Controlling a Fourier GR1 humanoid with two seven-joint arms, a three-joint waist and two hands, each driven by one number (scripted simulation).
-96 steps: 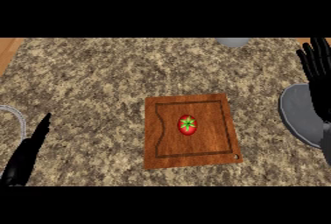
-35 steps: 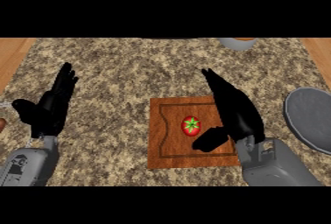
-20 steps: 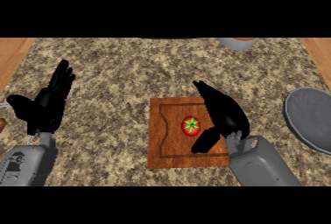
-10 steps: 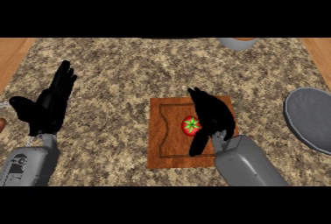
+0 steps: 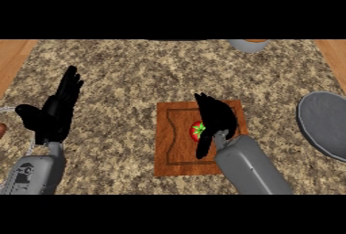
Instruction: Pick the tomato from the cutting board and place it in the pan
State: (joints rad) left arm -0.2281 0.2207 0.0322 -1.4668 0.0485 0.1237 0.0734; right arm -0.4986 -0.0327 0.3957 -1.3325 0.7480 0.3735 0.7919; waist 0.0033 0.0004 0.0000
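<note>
**Right hand over the tomato on the board**

The tomato is small, round and red with a green star of leaves on top. Only its left part shows; the rest is hidden under the right hand. It lies near the middle of the wooden cutting board, just left of the palm, between the straight fingers stretched out beyond it and the thumb hanging nearer the forearm. The fingers lie close together and uncurled; whether they touch the fruit cannot be told.

The board rests on a speckled stone counter. The grey pan sits at the right edge, well apart from the board. The left hand rests at the left, fingers straight and up.
</note>
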